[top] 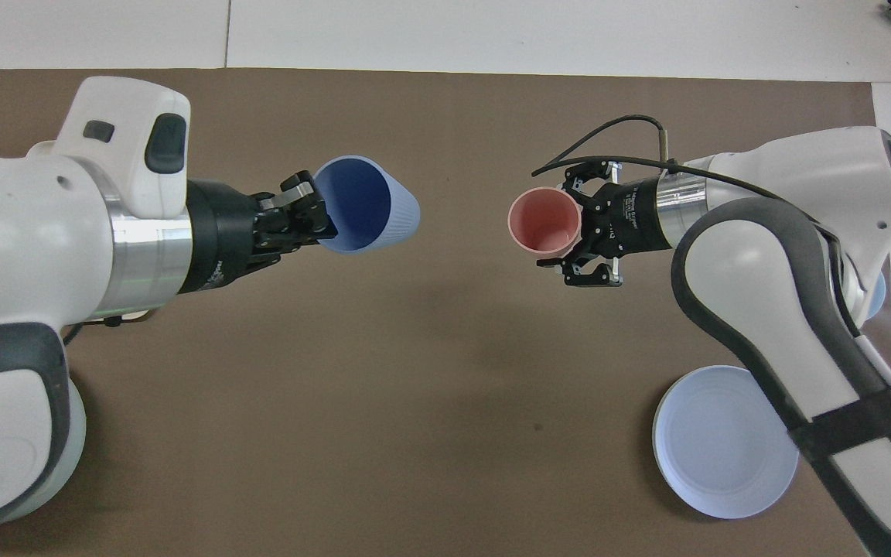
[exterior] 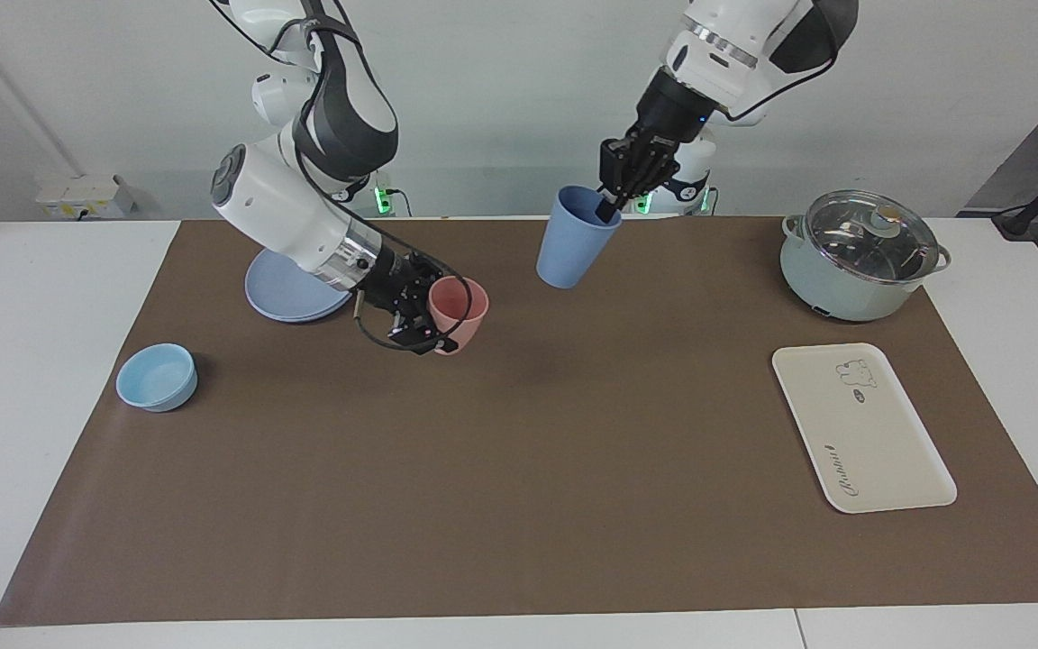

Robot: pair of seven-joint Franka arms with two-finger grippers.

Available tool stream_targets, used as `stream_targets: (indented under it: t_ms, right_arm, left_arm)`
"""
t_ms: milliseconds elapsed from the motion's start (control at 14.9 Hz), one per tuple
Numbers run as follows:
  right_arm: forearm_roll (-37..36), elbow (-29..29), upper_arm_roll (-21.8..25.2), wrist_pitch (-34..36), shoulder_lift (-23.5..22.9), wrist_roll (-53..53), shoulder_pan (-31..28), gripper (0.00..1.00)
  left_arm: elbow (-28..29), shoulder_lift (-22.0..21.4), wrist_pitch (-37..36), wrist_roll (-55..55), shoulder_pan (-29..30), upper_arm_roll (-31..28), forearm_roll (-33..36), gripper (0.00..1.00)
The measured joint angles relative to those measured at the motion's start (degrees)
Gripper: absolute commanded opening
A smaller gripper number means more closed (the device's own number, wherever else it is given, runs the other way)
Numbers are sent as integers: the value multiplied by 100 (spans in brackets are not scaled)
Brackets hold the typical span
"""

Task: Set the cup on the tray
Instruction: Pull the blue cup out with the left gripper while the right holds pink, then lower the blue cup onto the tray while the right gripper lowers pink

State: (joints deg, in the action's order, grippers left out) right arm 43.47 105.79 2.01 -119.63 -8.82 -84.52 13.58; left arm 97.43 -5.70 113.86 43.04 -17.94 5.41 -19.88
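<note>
The periwinkle-blue cup point(exterior: 570, 240) point(top: 368, 203) hangs tilted in the air over the brown mat. My left gripper point(exterior: 611, 207) point(top: 308, 215) is shut on its rim, one finger inside the cup. The cream tray point(exterior: 861, 428) lies flat toward the left arm's end of the table, with nothing on it; in the overhead view the left arm hides it. My right gripper point(exterior: 433, 320) point(top: 578, 230) is shut on the side of a pink cup point(exterior: 459, 311) point(top: 543, 223), up in the air, beside the round blue plate point(exterior: 289, 290).
A lidded pale-green pot point(exterior: 861, 257) stands nearer to the robots than the tray. The round plate point(top: 724, 441) and a light-blue bowl point(exterior: 157, 377) lie toward the right arm's end. The brown mat point(exterior: 519, 469) covers the table's middle.
</note>
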Motion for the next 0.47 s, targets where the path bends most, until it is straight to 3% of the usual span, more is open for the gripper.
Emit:
stream_targets:
  t_ms: [471]
  right_arm:
    - [167,665,5,116,-177,1870,-1344,0]
  left_arm:
    - [1019,-244,-8,-3009,1856,-36,377,0]
